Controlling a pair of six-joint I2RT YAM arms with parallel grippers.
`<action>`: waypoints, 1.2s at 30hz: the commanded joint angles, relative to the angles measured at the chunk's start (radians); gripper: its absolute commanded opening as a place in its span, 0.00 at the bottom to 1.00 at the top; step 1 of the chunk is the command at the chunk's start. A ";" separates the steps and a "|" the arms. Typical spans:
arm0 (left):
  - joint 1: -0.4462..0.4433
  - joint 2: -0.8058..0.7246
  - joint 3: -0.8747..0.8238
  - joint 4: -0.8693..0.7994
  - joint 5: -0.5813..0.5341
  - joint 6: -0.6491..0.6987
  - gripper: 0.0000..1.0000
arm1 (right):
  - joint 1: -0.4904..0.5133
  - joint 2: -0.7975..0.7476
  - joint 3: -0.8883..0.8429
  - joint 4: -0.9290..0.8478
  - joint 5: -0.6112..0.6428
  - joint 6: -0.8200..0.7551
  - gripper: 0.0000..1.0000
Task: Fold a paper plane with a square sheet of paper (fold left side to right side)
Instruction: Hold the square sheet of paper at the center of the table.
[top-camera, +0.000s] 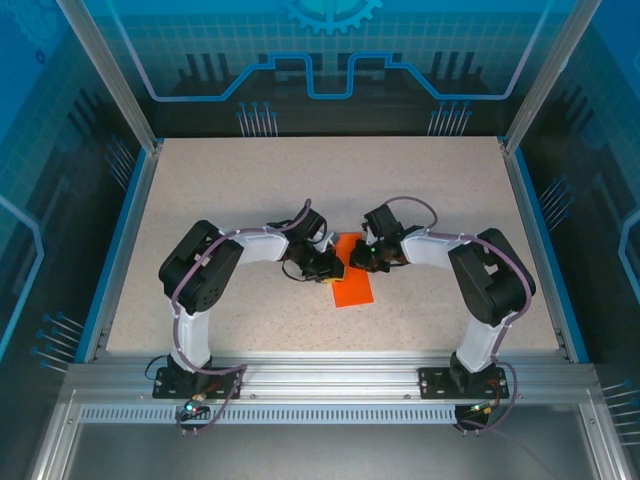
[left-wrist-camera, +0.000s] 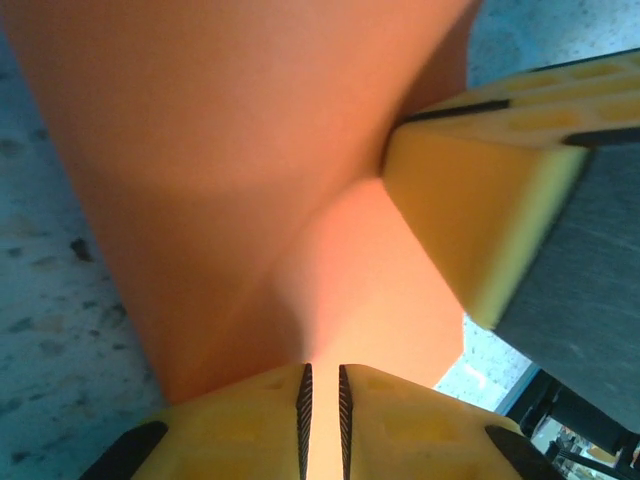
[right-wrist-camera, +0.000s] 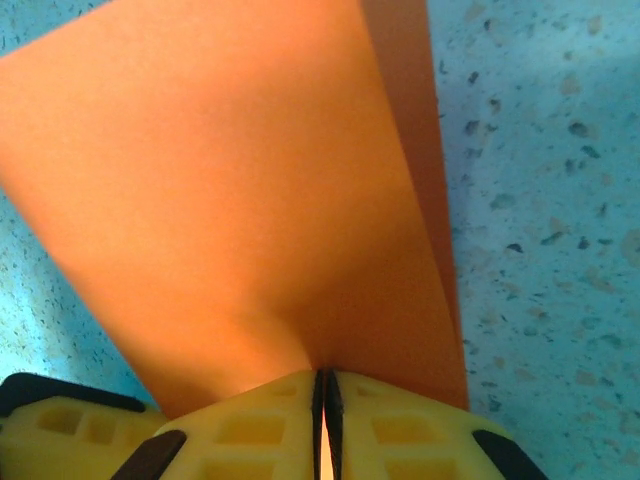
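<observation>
Station: speckled counter (top-camera: 300, 180), both arms reaching inward to its middle.

Task item: the orange sheet of paper (top-camera: 353, 285) lies at the middle of the counter between the two arms. In the overhead view it reads as a narrow oblong running near to far, not a full square. Its near end rests flat on the counter, while its far end sits between the tools.

Left tool (top-camera: 325, 266): it meets the sheet from the left side. In the left wrist view its fingers stand almost together with only a thin slit between them, and orange paper runs into that slit, but it is not pinching the sheet. A yellow finger (left-wrist-camera: 480, 200) of the other arm presses against the paper at the upper right of that view.

Right tool (right-wrist-camera: 322, 400): its fingers are drawn tight together on the paper, which rises into a soft ridge at the pinch. A second layer shows as a darker strip along the right edge (evidence of at least one earlier fold).

Progress, as a judgement: the sheet is already doubled and only the right tool has hold of it, so the left-to-right fold appears to be in hand. No slim pointed dart is seen yet. The edges have yet to be brought together, and a flat, sharp crease has yet to be pressed.
</observation>
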 joint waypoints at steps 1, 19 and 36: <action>-0.008 0.015 0.010 -0.038 -0.024 -0.002 0.18 | 0.008 -0.013 -0.022 -0.046 0.018 -0.022 0.14; -0.039 0.002 -0.034 -0.074 -0.091 -0.043 0.18 | 0.039 -0.252 -0.071 -0.161 0.004 -0.058 0.16; -0.041 -0.024 -0.005 -0.088 -0.093 -0.039 0.19 | 0.117 -0.122 -0.146 -0.190 0.016 0.010 0.13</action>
